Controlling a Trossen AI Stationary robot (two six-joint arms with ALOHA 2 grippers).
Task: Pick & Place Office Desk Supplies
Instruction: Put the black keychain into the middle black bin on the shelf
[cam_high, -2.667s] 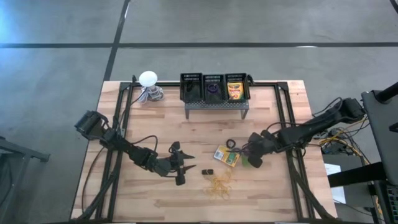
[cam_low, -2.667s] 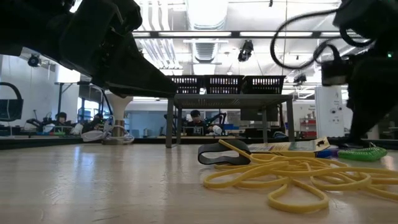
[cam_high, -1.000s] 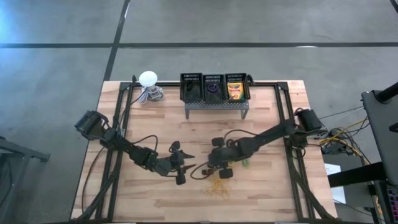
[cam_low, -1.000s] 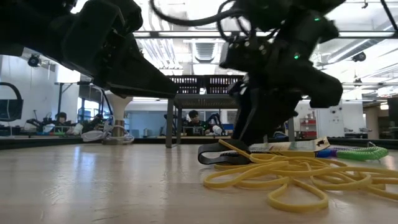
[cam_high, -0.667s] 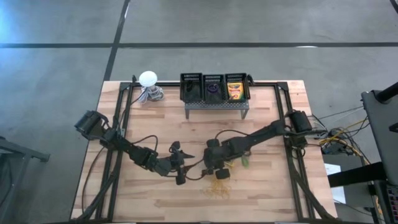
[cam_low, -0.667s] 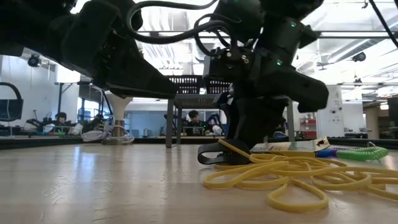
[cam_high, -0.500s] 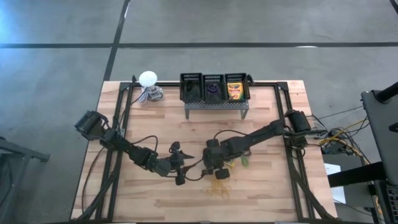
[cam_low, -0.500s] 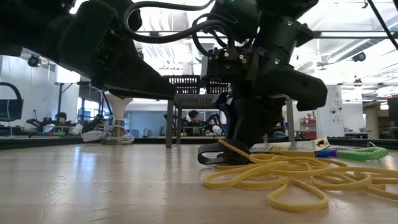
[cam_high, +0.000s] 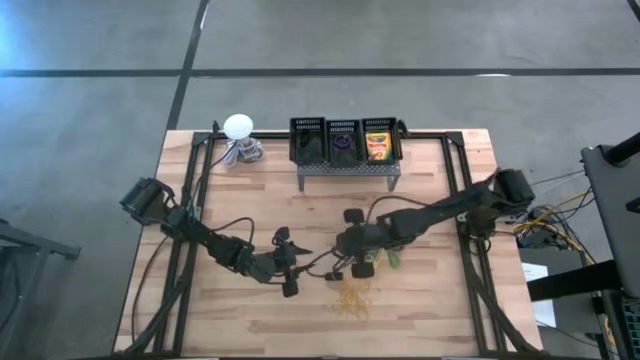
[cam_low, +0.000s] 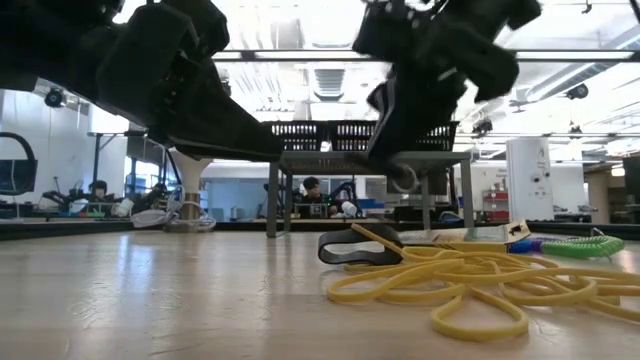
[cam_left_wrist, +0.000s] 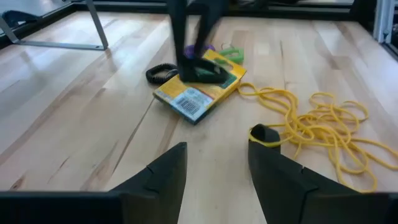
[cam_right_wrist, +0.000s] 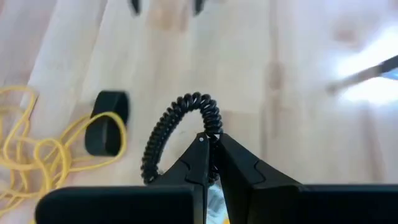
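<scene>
Seems partway done. At the left, shows the left gripper (cam_left_wrist: 214, 165) low over the table (cam_high: 230, 310), fingers parted and empty, waiting. At the back, on the stand (cam_high: 345, 170), shows three bins (cam_high: 343, 123): cannot tell what the dark left one contains; finds a purple item (cam_high: 343, 143) in the middle one and a stowed crayon box (cam_high: 378, 148) in the right one, so judges those sorted already. Leaves several supplies loose on the bare wood in front of the left gripper: a loose crayon box (cam_left_wrist: 199, 90) lying flat, yellow and green with a barcode label facing up; a green ring (cam_left_wrist: 231, 53) just beyond it; a tangled heap of thin yellow rubber bands (cam_left_wrist: 317, 121) spread wide; and a small black clip (cam_left_wrist: 266, 133) touching the heap's near edge. Near mid-table, shows the right gripper (cam_right_wrist: 208, 146) shut and raised clear of the wood, with a coil lying on the table below it. Looks like a black spiral loop, springy and light, lying in a lopsided arc beside the crayon box, so probably prone to swing or slip in transit. Judges the present step as moving the right gripper above the table, with the coil, box, ring, bands and clip left to place.
</scene>
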